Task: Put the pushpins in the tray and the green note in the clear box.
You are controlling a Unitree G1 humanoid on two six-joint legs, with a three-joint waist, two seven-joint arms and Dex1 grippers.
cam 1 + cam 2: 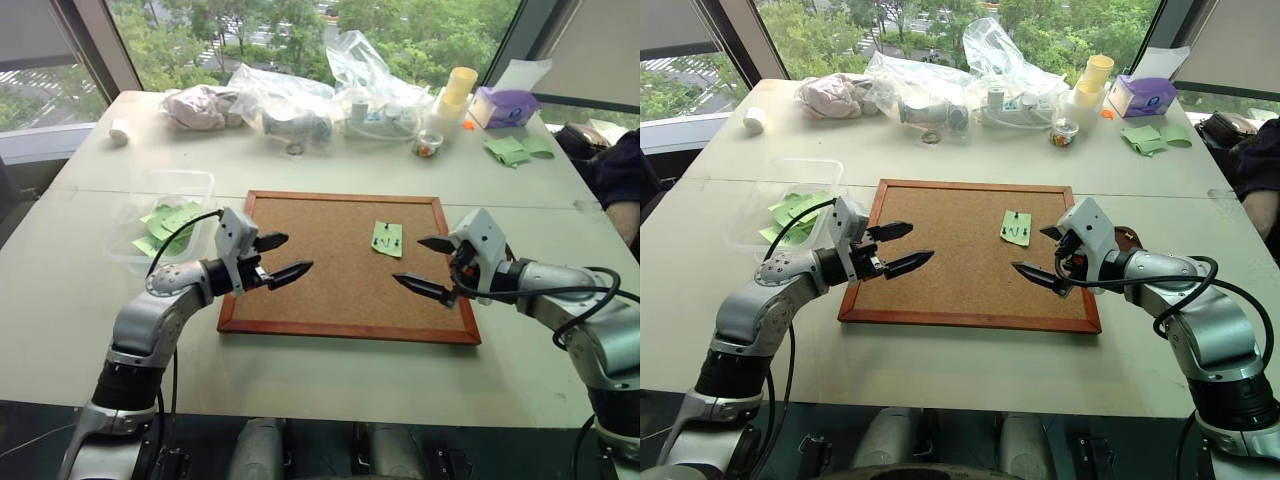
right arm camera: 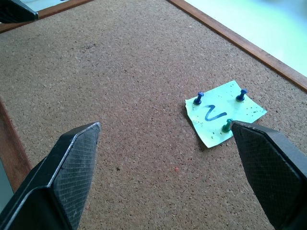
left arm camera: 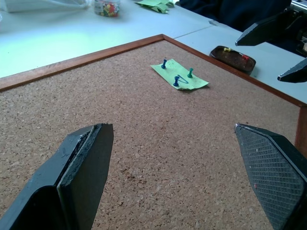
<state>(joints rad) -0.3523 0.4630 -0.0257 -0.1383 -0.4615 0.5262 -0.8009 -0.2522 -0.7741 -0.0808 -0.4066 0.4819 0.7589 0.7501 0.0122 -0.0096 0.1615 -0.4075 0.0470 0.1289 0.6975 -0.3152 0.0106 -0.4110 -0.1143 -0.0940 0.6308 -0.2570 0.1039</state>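
Note:
The green note point(image 1: 387, 238) lies on the corkboard's right half, held down by two blue pushpins point(image 2: 198, 97) and a green one point(image 2: 227, 125). My left gripper point(image 1: 280, 257) hovers open over the board's left edge, pointing toward the note. Open as well, my right gripper point(image 1: 425, 265) hangs over the board's right part, just in front of the note with nothing between its fingers. The dark reddish-brown tray point(image 3: 233, 51) sits on the table just off the board's right frame, behind my right gripper, with a few small pins in it. The clear box point(image 1: 178, 175) stands left of the board and holds green slips.
The wood-framed corkboard point(image 1: 320, 250) fills the table's middle. Along the far edge lie plastic bags point(image 1: 290, 105), a small clear cup of coloured pins point(image 1: 427, 144), a purple tissue box point(image 1: 505, 106) and wrinkly green sheets point(image 1: 515, 150). A person's dark sleeve point(image 1: 615, 170) shows at the right edge.

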